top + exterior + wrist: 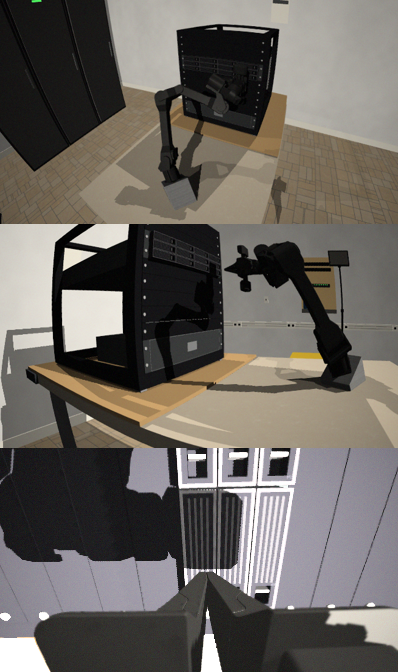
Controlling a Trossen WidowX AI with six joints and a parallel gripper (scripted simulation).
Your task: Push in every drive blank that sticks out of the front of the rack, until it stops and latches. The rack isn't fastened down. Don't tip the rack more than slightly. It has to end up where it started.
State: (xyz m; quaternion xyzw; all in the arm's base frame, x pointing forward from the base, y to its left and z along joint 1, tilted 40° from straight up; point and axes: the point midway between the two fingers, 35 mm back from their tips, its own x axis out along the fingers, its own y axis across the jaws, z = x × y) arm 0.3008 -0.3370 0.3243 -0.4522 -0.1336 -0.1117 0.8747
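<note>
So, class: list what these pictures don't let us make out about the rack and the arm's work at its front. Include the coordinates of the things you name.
- Top view: the arm and gripper (240, 101) cover part of the rack's (219, 45) front.
- Exterior view: the rack's top is cut off by the upper edge.
- Wrist view: the gripper's fingers hide the lower ends of some drive blanks (272, 538).
- Exterior view: drive blanks too small and dark to tell which stick out.
</note>
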